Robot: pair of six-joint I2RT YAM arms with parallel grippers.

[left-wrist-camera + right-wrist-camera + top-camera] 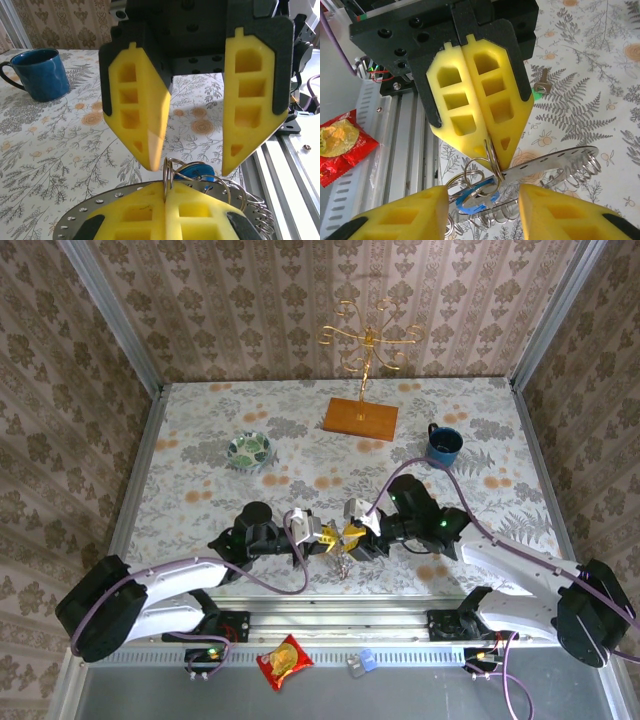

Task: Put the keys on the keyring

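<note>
Left claw (492,160): shut, pinching a wire loop of the keyring (560,161) near the front edge of the desk (600,75). Right claw (192,169): open, jaws flanking that loop. Blue key (475,198): seemingly threaded among the loops. Green key (538,90): loose on the desk; you have yet to fit it.

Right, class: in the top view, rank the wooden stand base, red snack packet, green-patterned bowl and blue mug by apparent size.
1. wooden stand base
2. red snack packet, though nearness to the camera may flatter it
3. green-patterned bowl and blue mug, too alike to rank
</note>
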